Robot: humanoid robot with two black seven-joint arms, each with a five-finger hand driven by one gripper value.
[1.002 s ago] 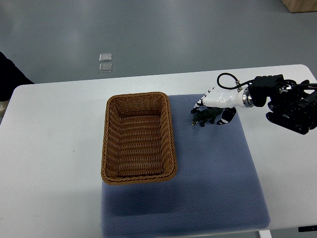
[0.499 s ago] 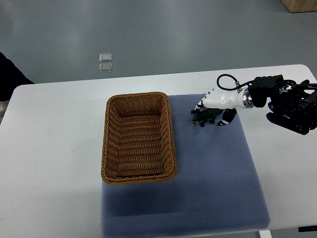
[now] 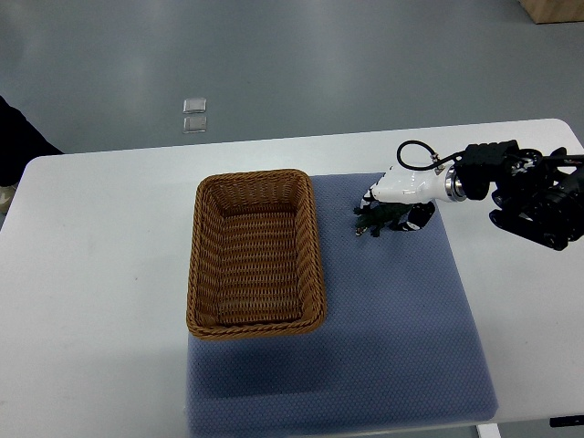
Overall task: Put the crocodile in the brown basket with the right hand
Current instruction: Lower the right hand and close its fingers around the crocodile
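Observation:
A small dark green toy crocodile [image 3: 376, 219] lies on the blue mat [image 3: 401, 310], just right of the brown wicker basket [image 3: 256, 253]. My right hand [image 3: 394, 201], white with black fingertips, comes in from the right edge and sits over the crocodile's back half. Its fingers are curled down around the toy, and the thumb [image 3: 422, 217] presses at the tail side. Only the crocodile's head and front legs stick out to the left. The basket holds nothing. The left hand does not show.
The basket stands on the left part of the mat on a white table [image 3: 100, 274]. Two small clear squares [image 3: 193, 115] lie on the grey floor beyond the table. A dark shape [image 3: 16, 137] shows at the left edge.
The right hand has lowered a little and its fingers have closed tighter around the crocodile. The toy has stayed in about the same spot.

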